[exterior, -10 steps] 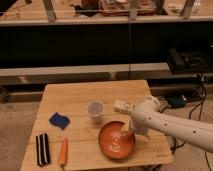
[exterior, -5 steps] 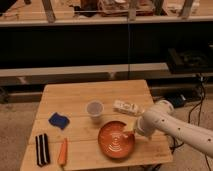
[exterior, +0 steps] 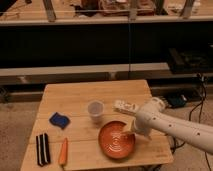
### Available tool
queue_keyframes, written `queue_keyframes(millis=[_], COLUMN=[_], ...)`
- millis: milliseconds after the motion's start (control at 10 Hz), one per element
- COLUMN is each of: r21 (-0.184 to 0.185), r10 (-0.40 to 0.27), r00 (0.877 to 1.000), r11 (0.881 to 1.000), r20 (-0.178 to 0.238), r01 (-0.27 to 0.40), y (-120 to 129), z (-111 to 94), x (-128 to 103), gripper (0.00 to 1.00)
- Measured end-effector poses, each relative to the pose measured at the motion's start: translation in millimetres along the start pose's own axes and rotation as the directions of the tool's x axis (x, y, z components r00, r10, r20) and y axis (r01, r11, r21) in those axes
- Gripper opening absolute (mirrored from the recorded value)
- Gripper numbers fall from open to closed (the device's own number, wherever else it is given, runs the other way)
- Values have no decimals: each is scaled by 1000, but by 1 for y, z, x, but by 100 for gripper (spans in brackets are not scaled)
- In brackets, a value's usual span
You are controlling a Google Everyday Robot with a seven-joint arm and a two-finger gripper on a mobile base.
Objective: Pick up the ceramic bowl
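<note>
Ceramic bowl [exterior: 113, 143] is what we are after: the wide, round, shiny orange-red dish with pale rings inside. It sits flat near the front right of the light wooden table [exterior: 85, 95].

The robot's pincer [exterior: 128, 131] is down at the right rim of the bowl, at the end of the thick white arm [exterior: 170, 127]. It hides a small bit of that rim. We cannot tell if the pincer is open or shut, or if it has hold of the bowl yet.

A second ago the arm reached in higher and covered the flat white packet [exterior: 126, 106] behind the bowl. Now the arm has swung lower and to the right, so we see most of the packet. The pincer has stayed close to the bowl's edge. The bowl is in the same spot as before and has not been lifted. We think this means the robot is lining up to grab the rim, and the lift is yet to come.

Just beyond the bowl, up and to the left, stands the small see-through cup [exterior: 95, 111]. It is near the bowl but not touching it. Further left lies the blue sponge [exterior: 59, 120]. At the front left are the long orange carrot-shaped thing [exterior: 63, 151] and the black bar with pale stripes [exterior: 43, 149]. None of these has moved.
</note>
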Motion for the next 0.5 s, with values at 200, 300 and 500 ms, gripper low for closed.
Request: queue_keyframes(millis=[200, 300, 500], r21=[82, 73, -16], r10=[3, 1, 6], r00=[1000, 1000, 1000], r11=[997, 997, 1000], r20=[5, 4, 13], r01=[-3, -1, -6], y=[1, 0, -1], z=[2, 2, 4], x=[-1, 0, -1], gripper=[71, 63, 56])
